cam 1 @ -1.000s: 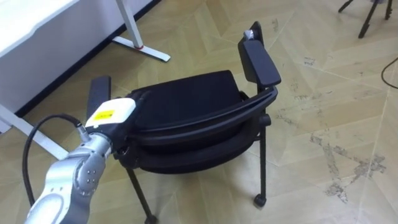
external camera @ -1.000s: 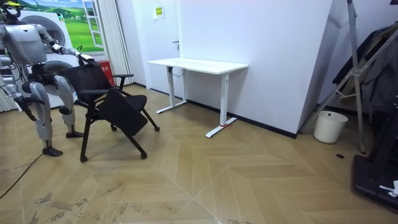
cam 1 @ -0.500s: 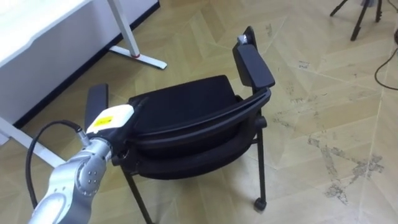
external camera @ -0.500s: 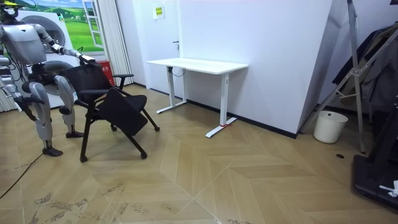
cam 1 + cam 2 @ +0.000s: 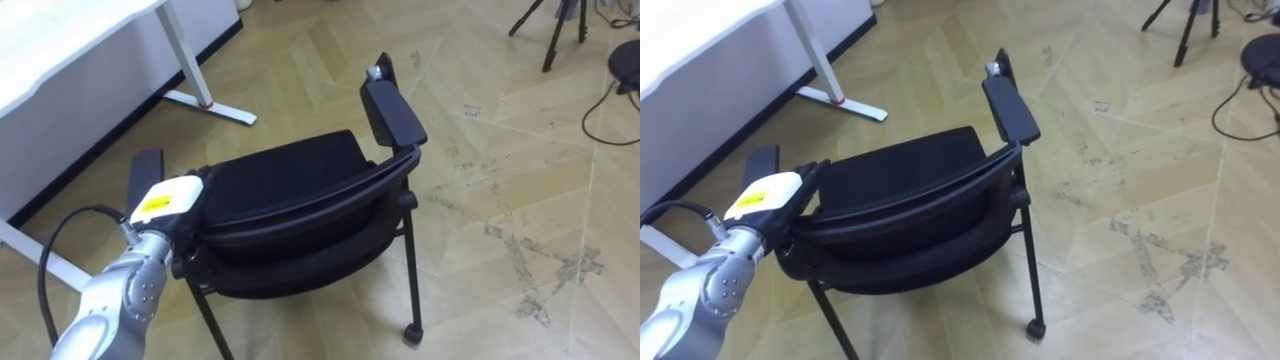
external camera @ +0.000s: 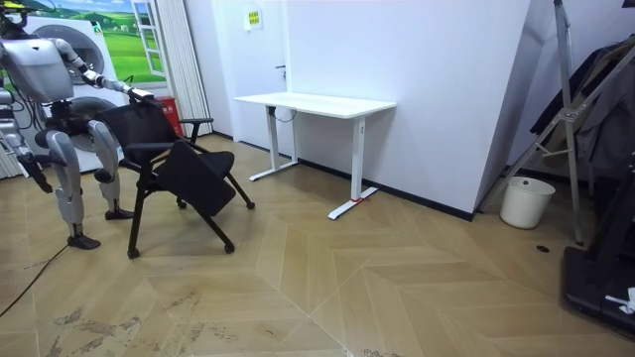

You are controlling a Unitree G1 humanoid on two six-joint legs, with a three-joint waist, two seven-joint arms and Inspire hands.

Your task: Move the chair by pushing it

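At the left of the eye views we see a white desk [image 5: 60, 45], its foot resting on the wood floor [image 5: 500, 150]. Just right of it, the robot's left hand [image 5: 166, 196] reaches in from the lower left and sits against the near end of the backrest of the chair [image 5: 285, 185]. We cannot tell whether it grips the backrest or only presses on it, since the black frame hides its inner side. The chair stands on the floor directly before the robot, backrest nearest to it and seat facing away, with one armrest [image 5: 392, 110] raised at the far right corner. Tripod legs [image 5: 553, 35] stand well apart at the upper right. In the room view the robot stands at the left behind the chair, with the desk further right. Its right hand [image 6: 36, 175] hangs low at its side, and it is open.
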